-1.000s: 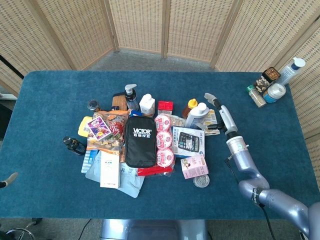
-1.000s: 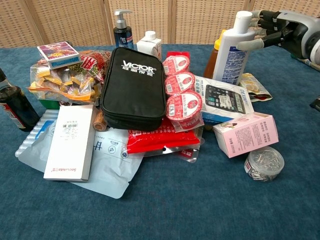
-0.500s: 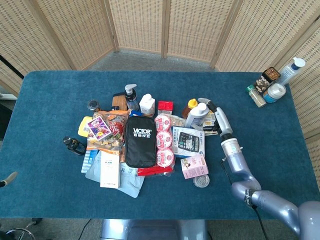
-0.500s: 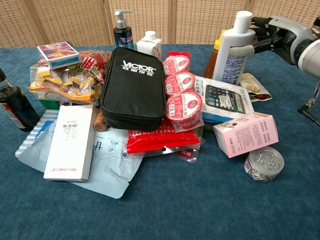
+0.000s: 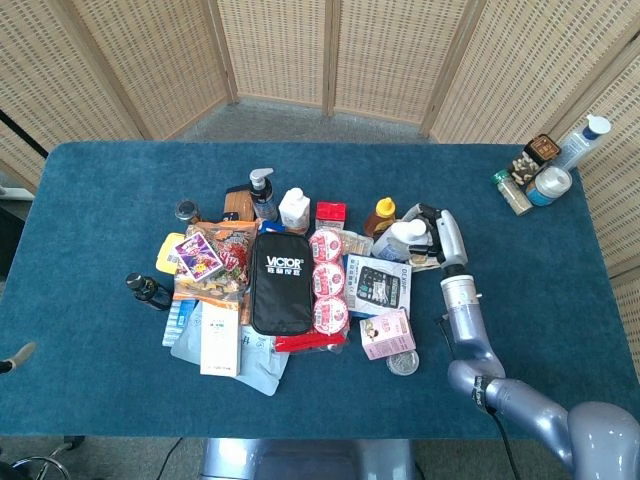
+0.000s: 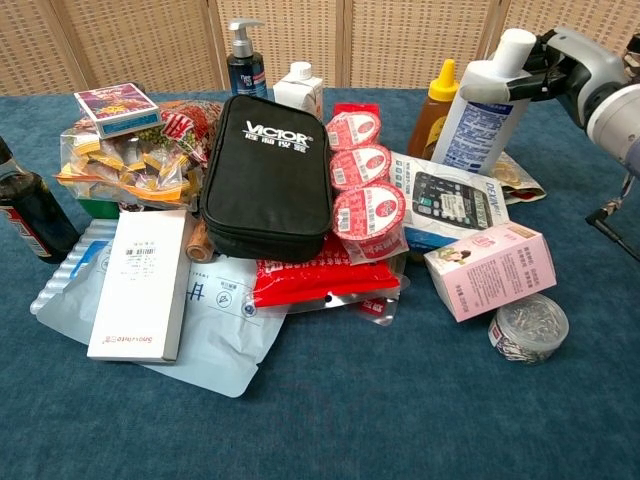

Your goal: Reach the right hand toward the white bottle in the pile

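Moved since the earlier frame: right robot hand (image 6: 560, 62), now closed in on the white bottle (image 6: 481, 105), fingers wrapped around its upper body; bottle tilted toward the hand, formerly upright. Location of bottle: right edge of the pile on the blue desk (image 5: 100, 200), just beside an orange-capped squeeze bottle (image 6: 439, 93), above a calculator box (image 6: 452, 205). Adjacent items: squeeze bottle, calculator box. Left robot hand: fingertip visible at the left edge of the head view.

The white bottle (image 6: 482, 112), blue-labelled with a white cap, leans tilted toward the fingers (image 6: 548, 62), which touch its upper part.
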{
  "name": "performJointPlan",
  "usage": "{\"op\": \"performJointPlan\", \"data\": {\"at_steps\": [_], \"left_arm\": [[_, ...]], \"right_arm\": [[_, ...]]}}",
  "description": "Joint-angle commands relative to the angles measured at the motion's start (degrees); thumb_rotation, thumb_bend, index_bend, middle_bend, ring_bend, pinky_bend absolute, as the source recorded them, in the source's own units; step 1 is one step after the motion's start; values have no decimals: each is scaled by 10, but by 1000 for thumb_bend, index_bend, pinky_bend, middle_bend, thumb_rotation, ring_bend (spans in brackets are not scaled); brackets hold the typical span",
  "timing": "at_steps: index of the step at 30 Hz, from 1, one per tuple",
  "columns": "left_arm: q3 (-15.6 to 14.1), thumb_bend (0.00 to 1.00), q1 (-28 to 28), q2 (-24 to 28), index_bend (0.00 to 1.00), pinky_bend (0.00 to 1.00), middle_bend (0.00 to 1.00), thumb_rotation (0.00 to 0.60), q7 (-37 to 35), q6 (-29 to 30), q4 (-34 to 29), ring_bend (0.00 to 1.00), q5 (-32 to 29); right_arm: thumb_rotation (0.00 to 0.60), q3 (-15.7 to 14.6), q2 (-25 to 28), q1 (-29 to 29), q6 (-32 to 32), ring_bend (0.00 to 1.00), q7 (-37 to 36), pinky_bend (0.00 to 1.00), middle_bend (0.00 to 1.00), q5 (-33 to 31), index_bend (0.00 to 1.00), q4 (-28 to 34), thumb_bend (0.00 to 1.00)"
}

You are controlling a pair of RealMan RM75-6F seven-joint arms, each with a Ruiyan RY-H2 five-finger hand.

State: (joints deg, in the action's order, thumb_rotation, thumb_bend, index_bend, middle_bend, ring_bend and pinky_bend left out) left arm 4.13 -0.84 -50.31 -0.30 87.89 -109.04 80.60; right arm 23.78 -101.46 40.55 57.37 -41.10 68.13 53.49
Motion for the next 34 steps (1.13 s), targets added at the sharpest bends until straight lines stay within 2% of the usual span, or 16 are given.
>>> {"op": "performJointPlan", "data": {"at_steps": [1,10,17,23,27,34], "left_arm": [[-1,0,0,1,0,0,0,600,-2,0,0,0,2],[-6,0,2,9,0,0,0,600,-23,-1,2,0,16],[-10,0,2,16,0,0,0,600,-44,-2,4,0,27],[-13,0,2,19,0,0,0,600,-54,-4,5,0,35],[-14,0,1,20,0,0,0,600,-55,-4,5,0,38],[-15,0,0,19,0,0,0,600,-55,-6,5,0,39]], "right_arm": [[600,6,16,-5,10,804,6,762,944,1,717,19,15],[600,44,114,-23,55,804,94,762,943,-8,719,158,17],[600,88,200,-34,82,804,190,762,944,-44,720,297,15],[600,121,255,-33,93,804,254,762,943,-78,720,389,17],[600,134,276,-29,100,804,281,762,944,-95,721,424,19],[600,134,288,-26,108,804,299,762,943,-110,722,445,19]]}}
